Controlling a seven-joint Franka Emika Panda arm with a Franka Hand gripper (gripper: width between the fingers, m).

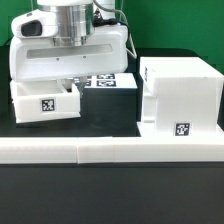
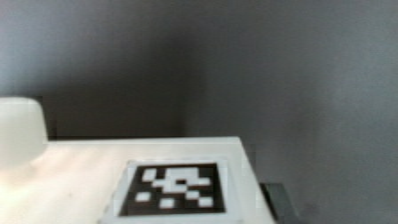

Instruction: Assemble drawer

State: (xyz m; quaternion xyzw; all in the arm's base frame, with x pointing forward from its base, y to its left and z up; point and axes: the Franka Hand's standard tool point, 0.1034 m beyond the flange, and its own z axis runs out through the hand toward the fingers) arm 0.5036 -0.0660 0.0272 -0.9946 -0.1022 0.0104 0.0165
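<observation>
The drawer's tall white casing (image 1: 178, 92) stands at the exterior view's right with a square tag low on its front. One shallow white tray (image 1: 45, 101) with a front tag lies at the exterior view's left; no second tray shows. My gripper (image 1: 68, 84) straddles that tray's right wall, its fingertips hidden behind the tray front. The wrist view shows a close white tray surface (image 2: 71, 175) with a tag (image 2: 178, 190) and a rounded white part (image 2: 16, 128). A dark finger (image 2: 285, 196) lies just beside the surface's edge. The jaw gap is not visible.
The marker board (image 1: 106, 82) lies on the dark table between tray and casing. The long low white border wall (image 1: 110, 150) runs across the front. The arm's white body (image 1: 70, 45) fills the space above the tray.
</observation>
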